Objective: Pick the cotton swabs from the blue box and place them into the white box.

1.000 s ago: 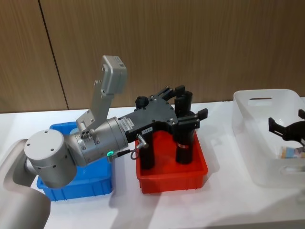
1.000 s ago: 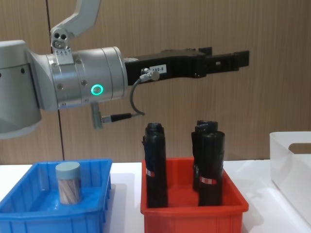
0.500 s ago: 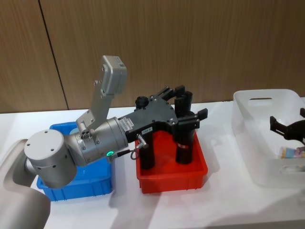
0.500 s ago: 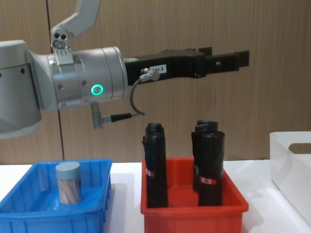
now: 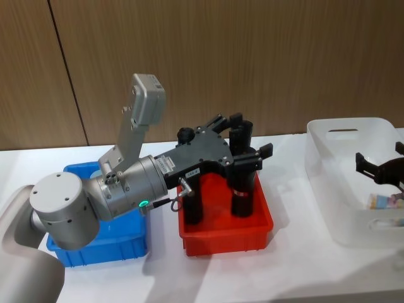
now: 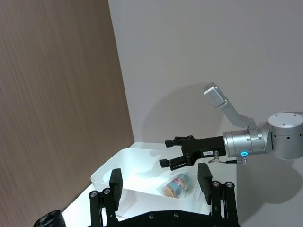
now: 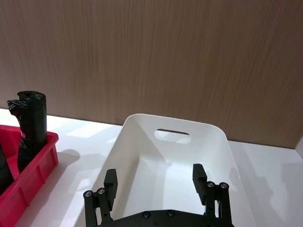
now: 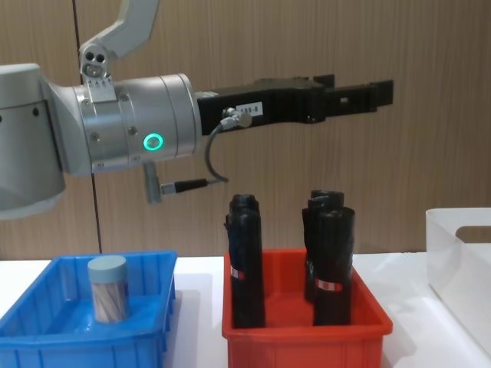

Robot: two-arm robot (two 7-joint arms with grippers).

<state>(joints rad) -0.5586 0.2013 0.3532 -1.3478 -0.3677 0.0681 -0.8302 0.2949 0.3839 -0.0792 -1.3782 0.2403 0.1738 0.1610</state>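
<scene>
One tub of cotton swabs (image 8: pixel 107 287) is standing upright in the blue box (image 8: pixel 46 337) toward the desk's left edge. A second tub (image 6: pixel 177 184) is lying in the white box (image 5: pixel 328 183) toward the right edge. The left pincer (image 8: pixel 349 88) is hovering above the red bin (image 8: pixel 307 341), spread and empty. The right pincer (image 7: pixel 155 182) is hanging spread over the white box.

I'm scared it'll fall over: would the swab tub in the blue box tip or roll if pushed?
The cotton swab tub stands upright, taller than wide, so it probably tips easily. Once down, its round sides would likely roll.
</scene>
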